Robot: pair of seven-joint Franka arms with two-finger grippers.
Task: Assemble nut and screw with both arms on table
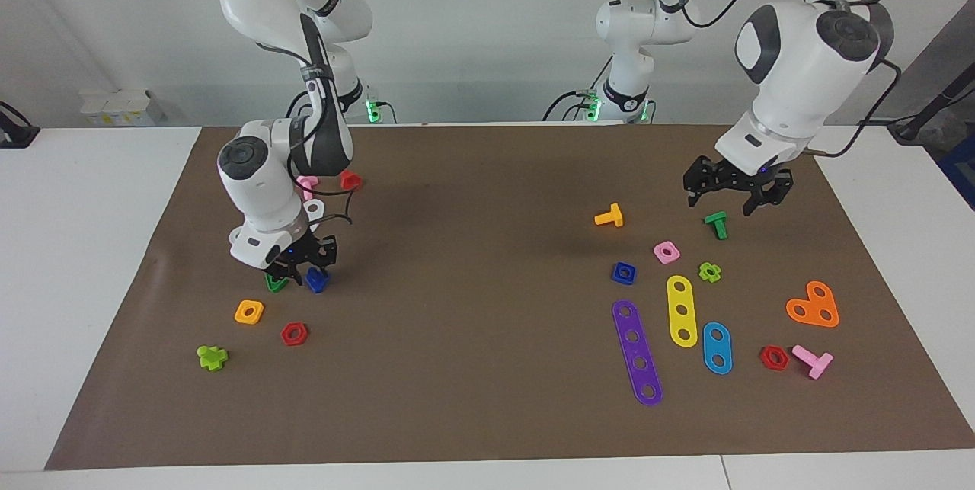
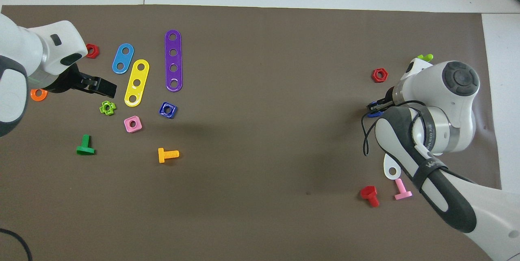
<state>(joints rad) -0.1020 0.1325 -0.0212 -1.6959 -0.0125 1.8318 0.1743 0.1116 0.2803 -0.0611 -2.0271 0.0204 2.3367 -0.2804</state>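
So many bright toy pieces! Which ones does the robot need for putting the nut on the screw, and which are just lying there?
Needed:
- dark-blue square plastic nut
- dark-blue triangular-headed plastic screw, under the right pincer
- left pincer

Lying about:
- purple four-hole strip
- pink square nut
- green triangular nut
- orange bolt
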